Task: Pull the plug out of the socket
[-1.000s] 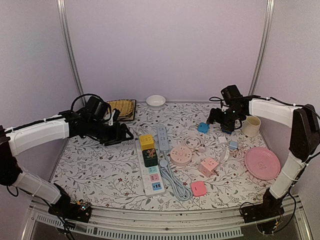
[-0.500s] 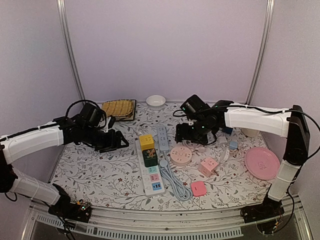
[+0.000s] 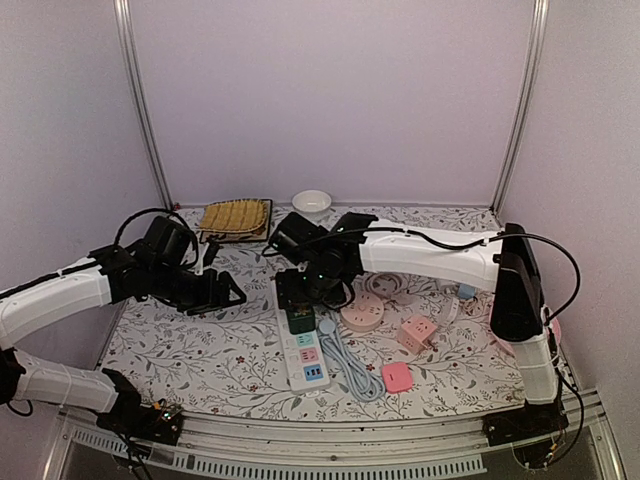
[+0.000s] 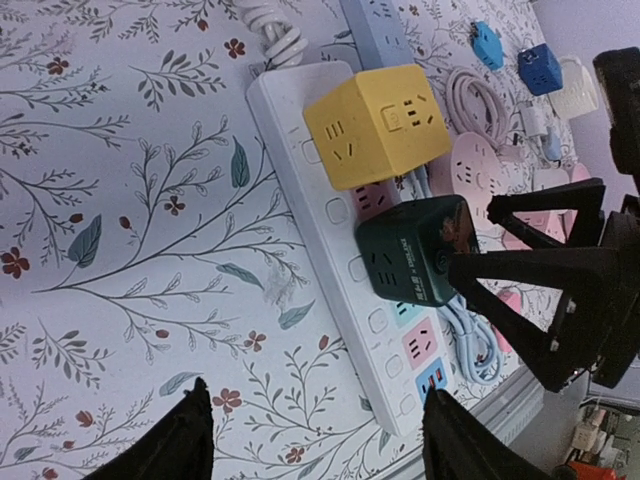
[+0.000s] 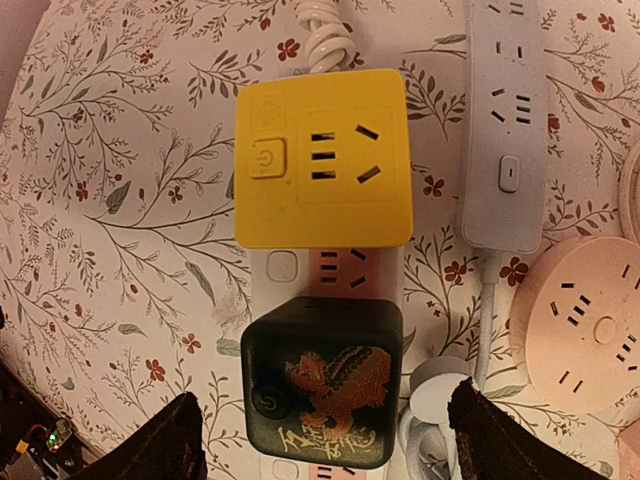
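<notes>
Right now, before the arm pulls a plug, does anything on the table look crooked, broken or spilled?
Nothing stands out. The yellow cube and the dark green cube both sit flat on the white power strip, with no visible damage. Nothing is spilled.

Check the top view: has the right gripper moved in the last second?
Yes. The right gripper swung left across the table, from the far-right side to a spot over the far end of the white power strip.
</notes>
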You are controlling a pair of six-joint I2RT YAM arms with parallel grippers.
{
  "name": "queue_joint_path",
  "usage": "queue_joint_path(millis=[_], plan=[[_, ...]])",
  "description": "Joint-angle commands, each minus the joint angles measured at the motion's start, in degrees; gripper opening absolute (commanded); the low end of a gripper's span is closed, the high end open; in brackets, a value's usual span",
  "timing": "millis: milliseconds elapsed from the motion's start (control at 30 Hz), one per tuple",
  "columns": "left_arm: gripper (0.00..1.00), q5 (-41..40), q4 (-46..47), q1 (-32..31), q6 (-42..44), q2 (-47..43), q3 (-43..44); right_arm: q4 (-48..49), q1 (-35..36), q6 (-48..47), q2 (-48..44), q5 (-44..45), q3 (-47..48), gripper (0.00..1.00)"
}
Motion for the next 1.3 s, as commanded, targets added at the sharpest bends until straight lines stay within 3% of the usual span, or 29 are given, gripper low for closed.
queue_joint_path(millis=[0, 533, 700, 833, 900, 1100, 1267], plan=[[0.72, 0.03, -1.12, 1.36, 1.63, -1.15, -1.04, -5.52, 0.47, -0.07, 4.01, 2.03, 4.89, 0.86], [0.72, 1.70, -1.08, 3.79, 5.04, 0.72, 0.19, -8.21, 1.59, -0.40, 12.30, 1.53, 10.71, 0.82], [0.72, 2.07, -0.51, 4.03, 5.48, 1.35, 0.27, -7.79, 1.66, -0.65, 11.91, 1.70, 10.71, 0.68], [0.72, 2.85, 0.26, 4.14, 5.58, 2.26, 0.14, -6.95, 2.13, -1.29, 10.83, 1.52, 10.80, 0.44], [0.72, 3.35, 0.78, 4.14, 5.47, 2.73, -0.03, -6.99, 2.54, -1.51, 10.38, 1.64, 10.71, 0.37], [0.72, 5.93, 3.30, 4.15, 4.71, 4.28, -1.01, -8.93, 4.70, -2.04, 10.36, 0.61, 10.71, 0.22], [0.72, 8.04, 5.01, 4.14, 3.99, 5.69, -2.01, -11.60, 7.73, -2.12, 10.39, 0.51, 10.41, 0.20]])
